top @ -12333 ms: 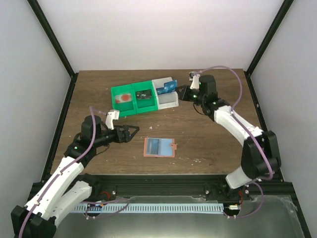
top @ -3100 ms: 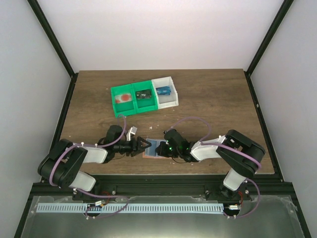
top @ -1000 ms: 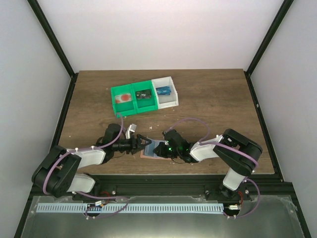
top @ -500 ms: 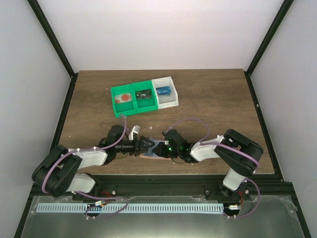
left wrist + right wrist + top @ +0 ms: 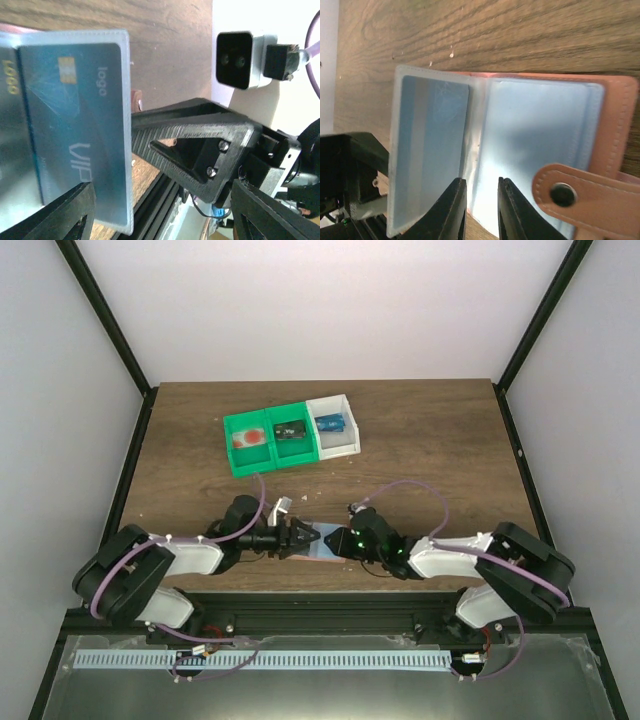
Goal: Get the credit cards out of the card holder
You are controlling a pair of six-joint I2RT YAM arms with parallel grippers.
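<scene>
Stretched lower along the near edge than half a second ago, the right arm has drawn its right gripper (image 5: pixel 481 190) back toward 3 o'clock of the small flat salmon-pink folding card holder (image 5: pixel 615 130), while the left gripper (image 5: pixel 305 537) has edged in from 9 o'clock. The card holder lies open on the brown wooden table (image 5: pixel 430 440) just between the two, pale blue inner face up, with its rounded snap tab (image 5: pixel 565 192) at the right gripper's side. A clear plastic sleeve page (image 5: pixel 395 150) stands up from the fold, tilted toward 9 o'clock, with a grey-blue credit card (image 5: pixel 75 125) bearing a gold chip inside it. The right gripper's jaws are parted by a narrow gap, through which the fold shows. The left gripper's jaws are spread wide, gripping nothing, and face the sleeve page. Well apart at 12 o'clock sit a green plastic two-compartment bin (image 5: pixel 236 455) and a white plastic bin (image 5: pixel 345 448), touching. A dark credit card (image 5: pixel 290 430) lies in the green bin's right compartment and a blue credit card (image 5: pixel 332 422) in the white bin.
</scene>
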